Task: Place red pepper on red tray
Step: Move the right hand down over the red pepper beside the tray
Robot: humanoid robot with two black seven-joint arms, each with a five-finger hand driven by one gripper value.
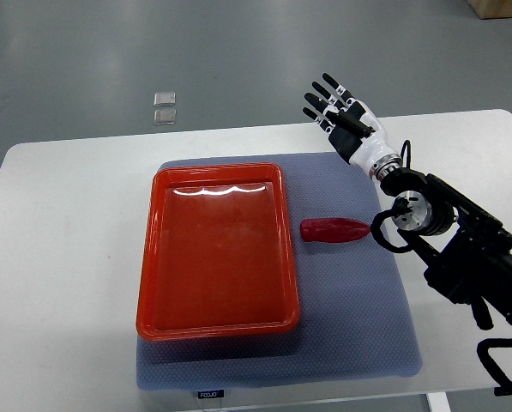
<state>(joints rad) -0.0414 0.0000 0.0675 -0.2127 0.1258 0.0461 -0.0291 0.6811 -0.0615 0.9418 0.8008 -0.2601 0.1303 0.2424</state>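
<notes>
The right hand hovered in the upper right of the frame, fingers spread and holding nothing, apparently staged above the mat before any reach. The red pepper lay on its side just right of the red tray, apart from it: glossy, tapered, dark red. The tray sat empty on the counter.
</notes>
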